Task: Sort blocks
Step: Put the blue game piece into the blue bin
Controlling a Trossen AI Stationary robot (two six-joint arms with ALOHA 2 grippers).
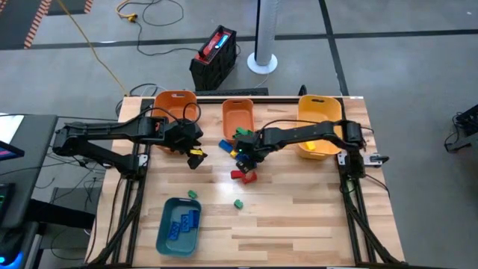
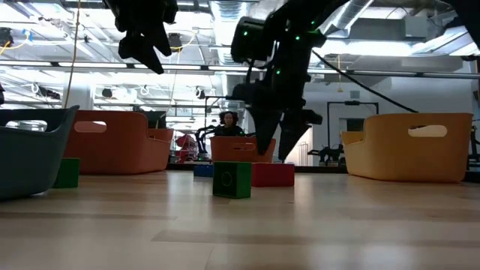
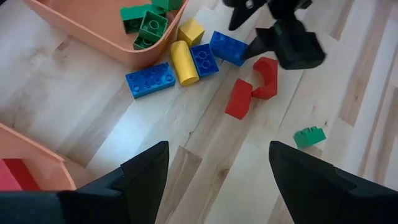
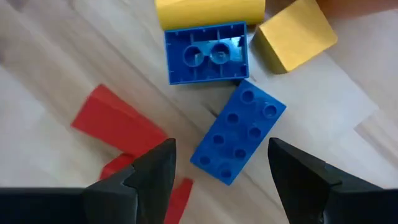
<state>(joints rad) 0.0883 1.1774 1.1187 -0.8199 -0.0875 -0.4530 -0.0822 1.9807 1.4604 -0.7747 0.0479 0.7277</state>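
Observation:
Loose blocks lie on the wooden table in front of the middle orange bin (image 1: 237,116): blue bricks (image 4: 239,140) (image 4: 206,53), yellow pieces (image 4: 295,34), red pieces (image 3: 252,87) and a green one (image 1: 239,202). My right gripper (image 4: 221,152) hangs open just above this cluster (image 1: 245,158), its fingers pointing down on either side of the studded blue brick without touching it. My left gripper (image 3: 217,152) waits open higher up, near the left orange bin (image 1: 177,108), with nothing between its fingers.
The middle orange bin holds green blocks (image 3: 146,22), and the left one a red block (image 3: 12,174). A yellow bin (image 1: 320,123) stands at the far right. A teal bin (image 1: 179,224) with blue blocks is at the near left, with a green block (image 1: 193,194) beside it.

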